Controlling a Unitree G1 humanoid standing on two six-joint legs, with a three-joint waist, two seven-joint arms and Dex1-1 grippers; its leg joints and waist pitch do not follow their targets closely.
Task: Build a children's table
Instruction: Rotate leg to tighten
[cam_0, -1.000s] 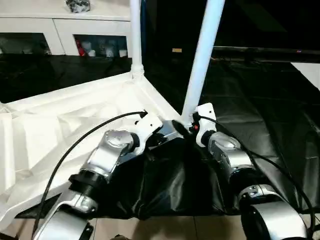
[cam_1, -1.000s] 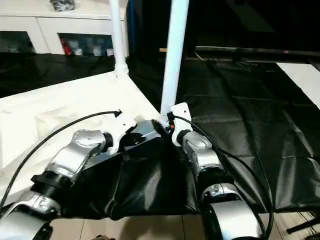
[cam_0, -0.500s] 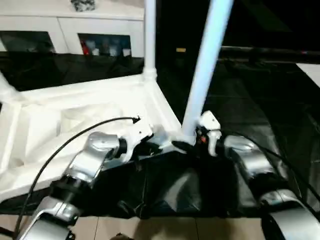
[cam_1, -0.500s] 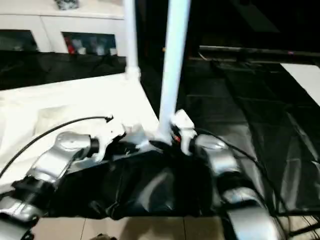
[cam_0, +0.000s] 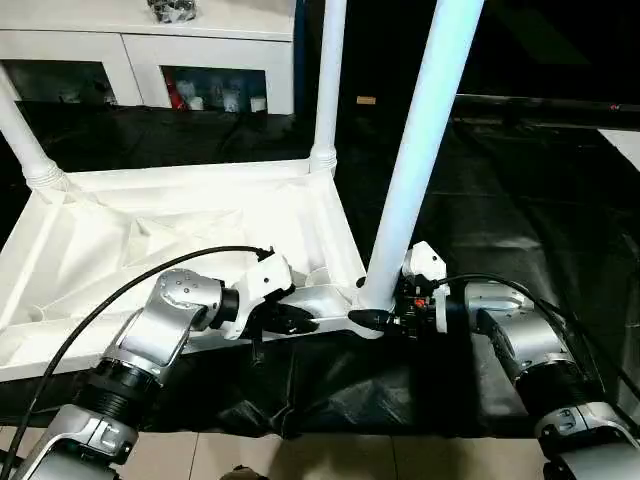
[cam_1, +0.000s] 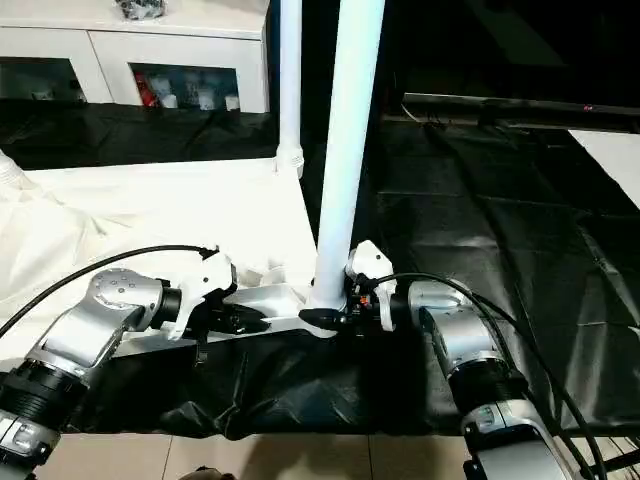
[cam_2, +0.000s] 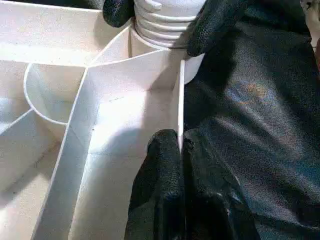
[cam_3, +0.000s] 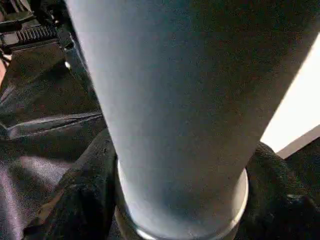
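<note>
Upturned children's table (cam_0: 200, 225) on black-covered counter (cam_0: 520, 200), both hands at its near right corner.

Far left: one leg (cam_0: 25, 140) rising from the far left socket, near the picture's edge, with the white cabinet (cam_0: 130, 50) beyond. Across the ribbed underside, wide and bare. Left hand (cam_2: 181, 150) pinched shut on the thin near rim (cam_2: 180, 100), one finger (cam_2: 160, 170) inside the wall, the other on the black cover side. Second leg (cam_0: 328, 90) upright in the far right socket. Nearest leg (cam_0: 425, 150) standing in the near right corner socket, leaning slightly right. Right hand (cam_0: 385, 318) clasped round that leg's base, a finger (cam_3: 75, 200) on either side, touching it. Rightward, open black cover with only wrinkles; near counter edge just under both forearms.
</note>
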